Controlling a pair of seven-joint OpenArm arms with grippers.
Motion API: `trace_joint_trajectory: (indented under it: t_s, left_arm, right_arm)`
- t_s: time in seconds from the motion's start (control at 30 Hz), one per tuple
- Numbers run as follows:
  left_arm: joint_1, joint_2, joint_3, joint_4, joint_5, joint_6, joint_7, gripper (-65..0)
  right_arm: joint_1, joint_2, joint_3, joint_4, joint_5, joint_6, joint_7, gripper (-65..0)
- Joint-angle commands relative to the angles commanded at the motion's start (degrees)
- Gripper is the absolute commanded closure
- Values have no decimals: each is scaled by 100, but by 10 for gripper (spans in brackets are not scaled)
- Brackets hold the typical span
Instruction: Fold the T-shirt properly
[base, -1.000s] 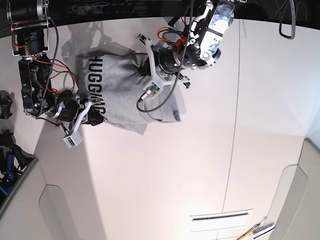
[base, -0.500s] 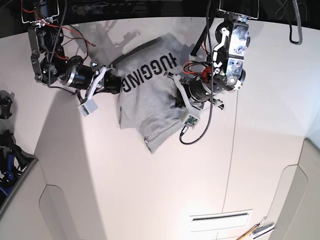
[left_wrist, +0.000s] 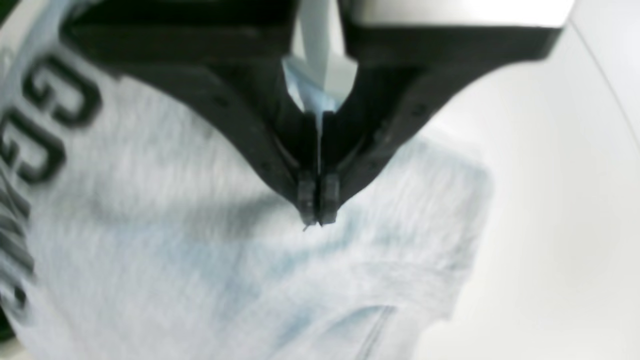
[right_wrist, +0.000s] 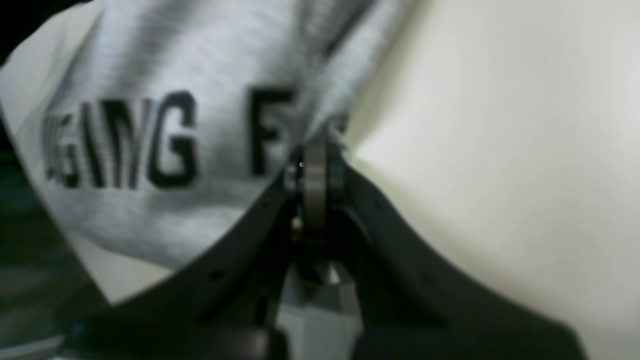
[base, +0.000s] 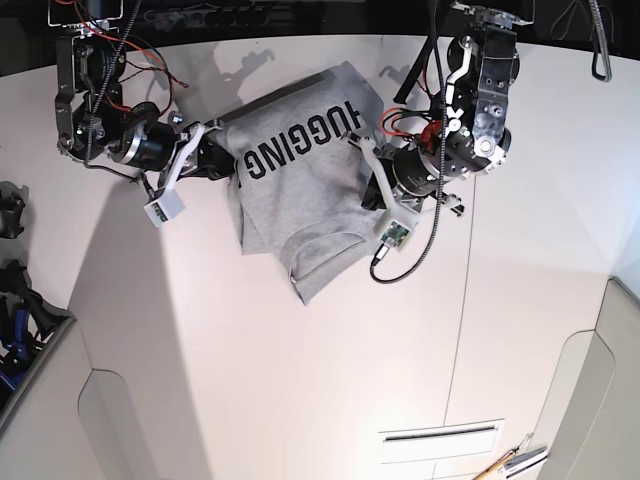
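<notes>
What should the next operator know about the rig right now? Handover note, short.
Left gripper: jaws closed, above the heather-grey cotton T-shirt; cloth pinch not clear.
Right gripper: shut on the T-shirt's edge beside the black lettering.
T-shirt: held between both arms near the far edge of the white table, printed side up, "HUGGING" readable, lower part nearly flat.
Done: shirt picked up and folded.
Left: lay it down on the table and release it.
</notes>
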Motion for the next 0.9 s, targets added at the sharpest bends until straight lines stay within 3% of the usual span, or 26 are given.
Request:
trace_joint_trajectory:
  t_s: [0.23, 0.37, 0.5, 0.6, 0.7, 0.83, 0.9]
  left_arm:
    - [1126, 0, -361, 1204, 4, -26, 105, -7]
    - [1899, -2, -935, 1650, -42, -289, 328, -7]
    - [2750, -330, -1355, 1685, -348, -369, 402, -7]
    - [3460, -557, -1408, 1685, -345, -365, 396, -6]
    - [4227, -568, -1408, 1679, -334, -369, 378, -6]
    - [5241, -592, -1392, 1499, 328, -372, 26, -6]
    - [5490, -802, -1362, 1252, 385, -485, -7, -7]
  right_arm:
    - [-90, 748, 162, 55, 791, 42, -516, 0]
    - [-525, 1143, 166, 74, 1231, 48, -619, 0]
    - [-1132, 1519, 164, 374, 1797, 219, -1010, 0]
    - [-1683, 1921, 164, 885, 2055, 232, -1021, 0]
    - [-2140, 2229, 157, 1349, 2166, 232, -1021, 0]
    - [-2682, 2354, 142, 1464, 2157, 229, -1023, 0]
    - [-2942, 2354, 125, 1464, 2135, 229, -1023, 0]
